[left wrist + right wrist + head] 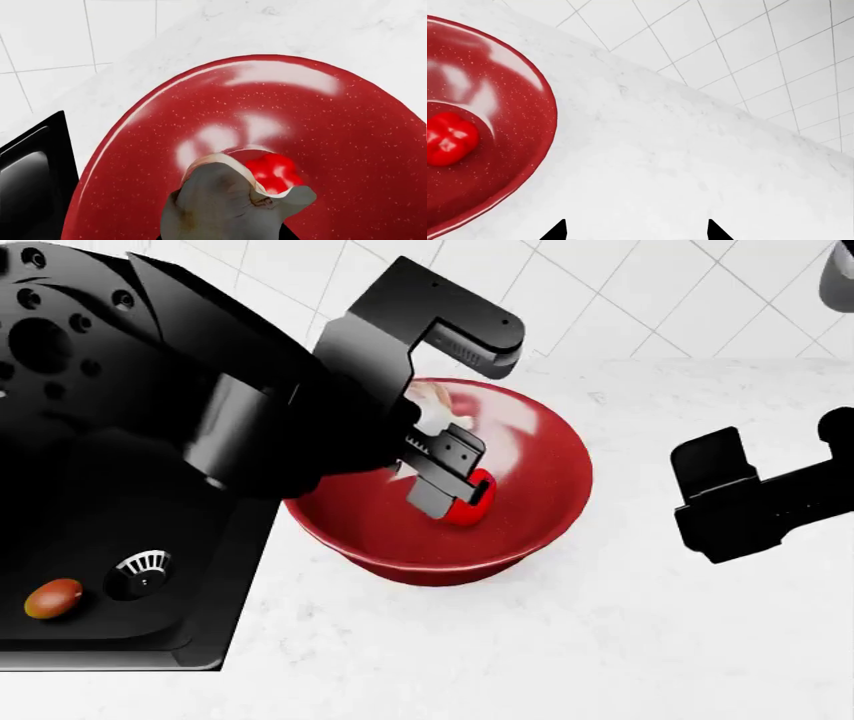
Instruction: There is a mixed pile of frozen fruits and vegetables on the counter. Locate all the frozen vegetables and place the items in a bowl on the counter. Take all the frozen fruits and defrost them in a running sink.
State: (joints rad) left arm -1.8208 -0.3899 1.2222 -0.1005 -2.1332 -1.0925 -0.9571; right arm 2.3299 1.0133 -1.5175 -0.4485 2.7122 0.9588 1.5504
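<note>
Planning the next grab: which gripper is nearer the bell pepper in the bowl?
Left. The left gripper hangs inside the bowl right by the bell pepper; the right gripper hovers over counter, outside the bowl.

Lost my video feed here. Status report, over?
Left gripper over bowl, shut on garlic bulb. Bell pepper in bowl. Right gripper open, empty. Mango in sink.

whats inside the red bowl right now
A red bell pepper lies on the bowl floor. The left gripper holds a garlic bulb over it, hiding part of the floor.
</note>
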